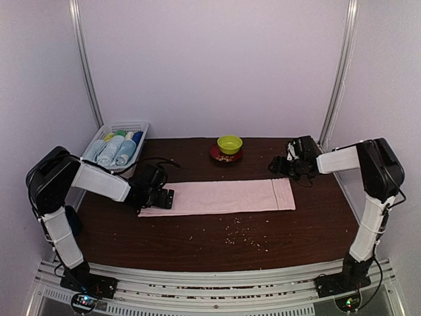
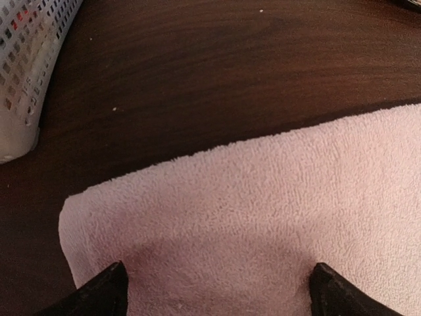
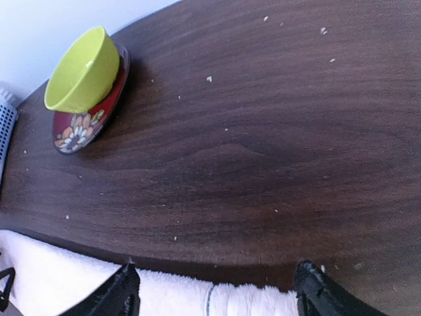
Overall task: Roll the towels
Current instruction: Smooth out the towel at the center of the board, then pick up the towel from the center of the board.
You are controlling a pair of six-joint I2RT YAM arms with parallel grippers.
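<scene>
Table (image 1: 217, 237): dark wood, fills the floor of the scene between pale walls
Pink towel (image 1: 223, 196): lies flat and unrolled across the middle of the table, long side running left to right; a stitched band crosses it near the right end
Basket (image 1: 135, 125): white mesh plastic, at the back left corner, close to the pink towel
Rolled towels (image 1: 113, 150): packed side by side in the basket, mostly pale blue, with green and darker blue ends showing behind them
Left gripper (image 2: 217, 289): low over the left end of the pink towel, jaws spread wide; both dark fingertips (image 2: 105, 293) sit on the cloth near its short edge, and no cloth is pinched between them
Right gripper (image 3: 217, 293): at the towel's far right corner on the back side, jaws apart with nothing between them; the towel's back edge shows just beneath the fingertips
Bowl (image 1: 229, 143): lime green, at the back centre
Saucer (image 3: 75, 131): red with a flower pattern, under the bowl
Crumbs (image 1: 240, 234): pale specks scattered on the wood in front of the towel
</scene>
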